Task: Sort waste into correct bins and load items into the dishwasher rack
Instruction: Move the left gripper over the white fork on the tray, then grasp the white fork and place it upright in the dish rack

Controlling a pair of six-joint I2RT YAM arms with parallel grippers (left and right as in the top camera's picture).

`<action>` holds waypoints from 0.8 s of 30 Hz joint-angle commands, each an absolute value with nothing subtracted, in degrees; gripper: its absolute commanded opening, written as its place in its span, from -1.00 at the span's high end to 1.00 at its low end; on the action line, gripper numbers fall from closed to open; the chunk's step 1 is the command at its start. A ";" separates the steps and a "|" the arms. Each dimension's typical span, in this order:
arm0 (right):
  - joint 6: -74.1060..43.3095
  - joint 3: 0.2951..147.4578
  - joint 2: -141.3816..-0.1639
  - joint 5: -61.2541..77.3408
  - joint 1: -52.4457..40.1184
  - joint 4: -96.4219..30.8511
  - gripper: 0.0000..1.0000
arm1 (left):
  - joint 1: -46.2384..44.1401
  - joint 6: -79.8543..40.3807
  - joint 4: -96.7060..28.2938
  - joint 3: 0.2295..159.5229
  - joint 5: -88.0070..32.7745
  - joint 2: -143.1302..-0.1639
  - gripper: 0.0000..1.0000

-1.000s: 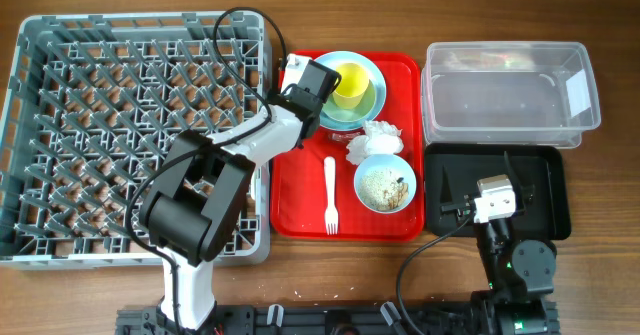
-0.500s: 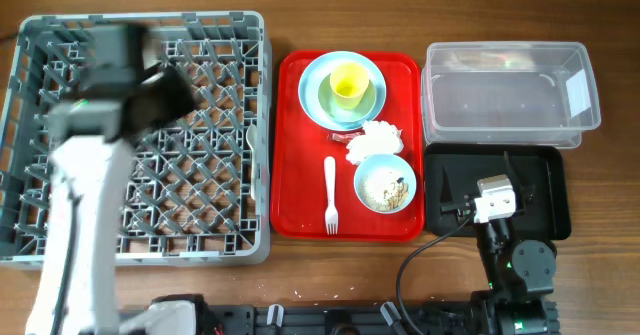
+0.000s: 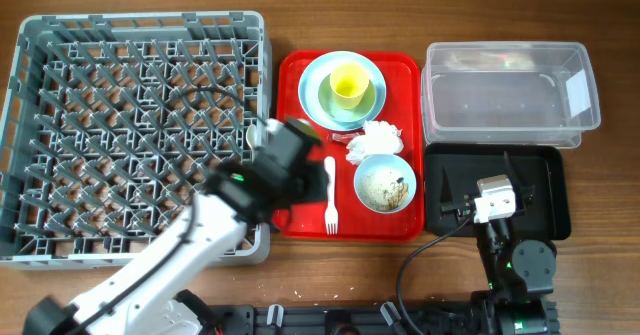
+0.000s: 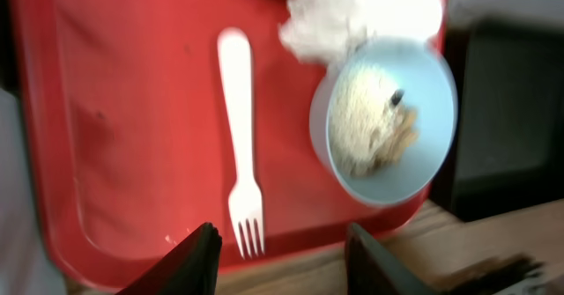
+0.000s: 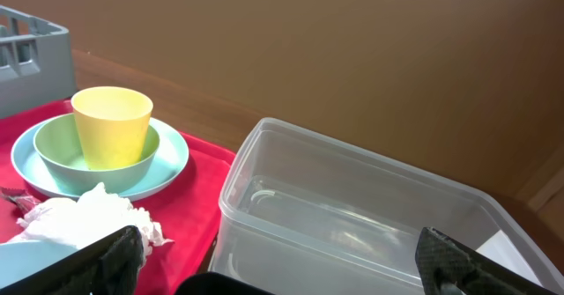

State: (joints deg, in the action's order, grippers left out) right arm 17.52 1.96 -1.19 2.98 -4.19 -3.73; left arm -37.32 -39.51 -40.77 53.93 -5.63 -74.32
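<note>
My left gripper hovers open and empty over the left part of the red tray, its fingertips straddling the tines of the white fork. Right of the fork stands a pale blue bowl holding rice scraps. A crumpled white napkin touches its far rim, with a small red wrapper beside it. A yellow cup stands in a green bowl on the pale blue plate. My right gripper is open and empty over the black tray. The spoon is in the dishwasher rack, at its right edge.
The grey dishwasher rack fills the left side. The clear tub stands at the back right, behind the black tray. The left arm crosses the rack's front right corner.
The left arm left the plate, swung far left over the rack, and now hangs over the tray by the fork. The right arm has not moved.
</note>
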 commanded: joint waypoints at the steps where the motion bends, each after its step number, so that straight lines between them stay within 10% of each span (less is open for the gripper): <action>1: 17.98 1.93 -0.97 3.66 -3.97 -3.44 -1.00 | -49.12 -45.91 -37.56 53.78 5.72 -81.89 0.00; 24: 17.96 1.93 -0.97 3.66 -3.97 -3.44 -0.99 | -50.00 -45.91 -35.00 53.58 8.67 -91.53 0.03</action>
State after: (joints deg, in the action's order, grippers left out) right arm 17.52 1.96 -1.17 2.98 -4.19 -3.73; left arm -50.24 -45.36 -35.73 53.93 7.53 -89.41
